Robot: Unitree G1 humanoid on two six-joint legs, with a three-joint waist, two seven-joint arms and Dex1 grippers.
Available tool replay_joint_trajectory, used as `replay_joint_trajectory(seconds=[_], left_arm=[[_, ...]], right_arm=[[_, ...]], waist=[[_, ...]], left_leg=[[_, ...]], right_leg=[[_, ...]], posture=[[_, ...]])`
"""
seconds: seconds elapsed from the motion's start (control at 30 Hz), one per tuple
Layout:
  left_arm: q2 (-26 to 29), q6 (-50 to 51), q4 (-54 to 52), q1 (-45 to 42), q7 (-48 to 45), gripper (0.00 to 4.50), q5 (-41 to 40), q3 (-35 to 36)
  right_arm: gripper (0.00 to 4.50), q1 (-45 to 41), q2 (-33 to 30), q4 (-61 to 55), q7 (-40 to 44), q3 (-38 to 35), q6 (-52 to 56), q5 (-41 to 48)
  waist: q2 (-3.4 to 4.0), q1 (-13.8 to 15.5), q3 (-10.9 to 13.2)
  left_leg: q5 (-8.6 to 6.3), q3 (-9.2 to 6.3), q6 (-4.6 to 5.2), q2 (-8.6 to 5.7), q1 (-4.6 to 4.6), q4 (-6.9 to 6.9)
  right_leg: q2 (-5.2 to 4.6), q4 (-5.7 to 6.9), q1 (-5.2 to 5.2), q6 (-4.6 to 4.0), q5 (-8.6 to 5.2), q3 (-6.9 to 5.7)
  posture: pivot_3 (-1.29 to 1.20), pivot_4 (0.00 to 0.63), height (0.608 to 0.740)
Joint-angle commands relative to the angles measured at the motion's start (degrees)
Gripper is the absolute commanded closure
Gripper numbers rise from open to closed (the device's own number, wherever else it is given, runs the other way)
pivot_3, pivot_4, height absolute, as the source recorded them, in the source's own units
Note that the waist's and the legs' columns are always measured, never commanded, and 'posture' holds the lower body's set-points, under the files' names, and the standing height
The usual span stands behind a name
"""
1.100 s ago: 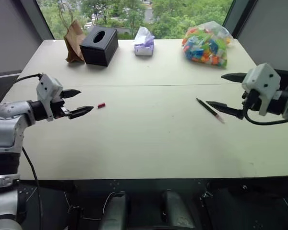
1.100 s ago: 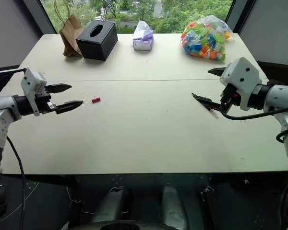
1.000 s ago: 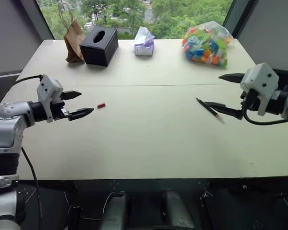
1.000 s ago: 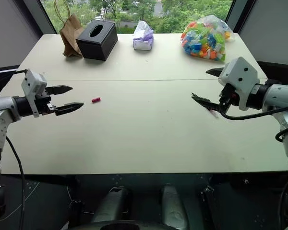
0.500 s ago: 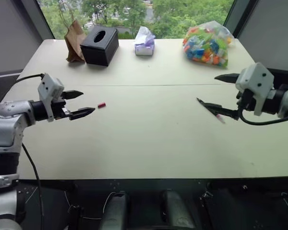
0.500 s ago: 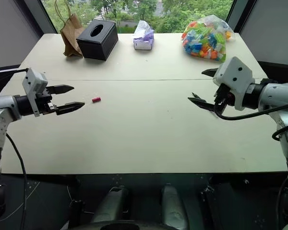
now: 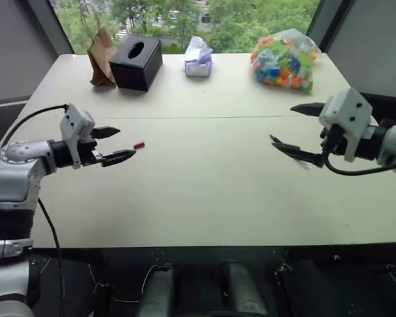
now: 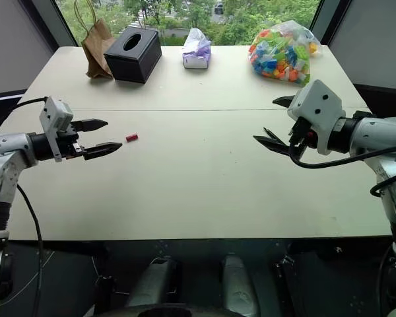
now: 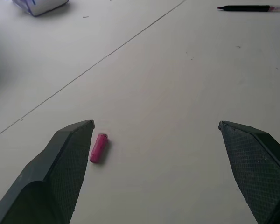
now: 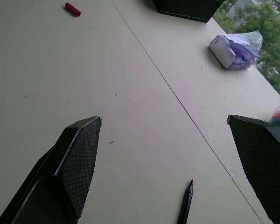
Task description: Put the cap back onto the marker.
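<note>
The small red cap [image 7: 139, 144] lies on the left half of the table [image 7: 204, 191]. My left gripper [image 7: 125, 142] hovers open just short of it, and in the left wrist view the cap [image 9: 98, 148] lies beside one fingertip [image 9: 79, 135]. The slim black marker [image 10: 185, 205] lies on the right half. My right gripper [image 7: 282, 125] is open above it, and its lower finger covers most of the marker [image 7: 272, 139] in the head views. Neither gripper has anything between its fingers.
Along the far edge stand a brown paper bag [image 7: 102, 56], a black tissue box [image 7: 137, 61], a tissue pack [image 7: 198, 57] and a clear bag of colourful bricks [image 7: 284, 63]. A seam [image 7: 204, 118] runs across the table.
Both grippers have edged slightly inward. The right one's lower finger now overlaps the marker in the head views. Cap and marker lie where they were.
</note>
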Motion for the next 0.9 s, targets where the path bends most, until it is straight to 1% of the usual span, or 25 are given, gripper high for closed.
replay_joint_trajectory(seconds=[0.03,0.2,0.33,0.5,0.7,0.9], left_arm=[[-1.7,-6.2,8.7,-2.8,0.5,0.02,3.3,-1.1],[-6.2,-16.6,25.4,-9.6,0.0,0.02,8.1,-3.9],[-9.2,-23.3,35.7,-15.3,-0.7,0.02,10.8,-5.3],[-12.1,-29.4,47.4,-22.1,2.0,0.02,14.3,-6.0],[-12.9,-32.7,55.5,-26.5,6.3,0.02,18.5,-6.7],[-13.3,-33.7,58.2,-27.3,8.7,0.02,20.9,-6.4]], right_arm=[[0.03,1.1,1.2,-2.5,-1.4,-1.9,-0.5,0.4],[0.03,3.1,3.4,-4.1,-3.5,-2.0,-0.7,0.1],[0.03,5.5,4.4,-6.4,-5.5,-3.1,-0.1,0.0],[0.03,9.4,5.3,-9.8,-8.3,-6.0,1.0,0.1],[0.03,14.8,6.4,-14.5,-11.4,-9.6,2.9,0.5],[0.03,17.4,7.2,-17.0,-12.8,-10.8,4.1,0.6]], waist=[[0.00,0.0,0.0],[-0.06,0.3,0.0],[-0.10,0.3,0.0],[-0.11,0.2,0.0],[-0.13,0.1,0.0],[-0.13,0.1,0.0]], left_leg=[[0.00,0.01,0.00,0.00,0.00,0.00],[0.00,0.06,0.00,-0.15,-0.06,0.09],[0.00,0.03,0.00,-0.24,-0.14,0.11],[0.00,-0.01,0.00,-0.30,-0.20,0.11],[0.00,-0.03,0.01,-0.30,-0.19,0.11],[0.00,-0.04,0.01,-0.31,-0.19,0.13]], right_leg=[[0.00,0.01,0.00,0.00,0.00,-0.01],[0.00,0.08,-0.01,0.03,0.02,-0.05],[-0.03,0.10,-0.07,0.04,0.03,-0.08],[-0.05,0.13,-0.10,0.06,0.04,-0.11],[-0.03,0.18,-0.12,0.08,0.05,-0.12],[-0.04,0.20,-0.12,0.10,0.06,-0.13]], posture=[[0.00,0.150,0.740],[0.00,0.150,0.740],[0.00,0.150,0.740],[0.00,0.150,0.740],[0.00,0.150,0.740],[0.00,0.150,0.740]])
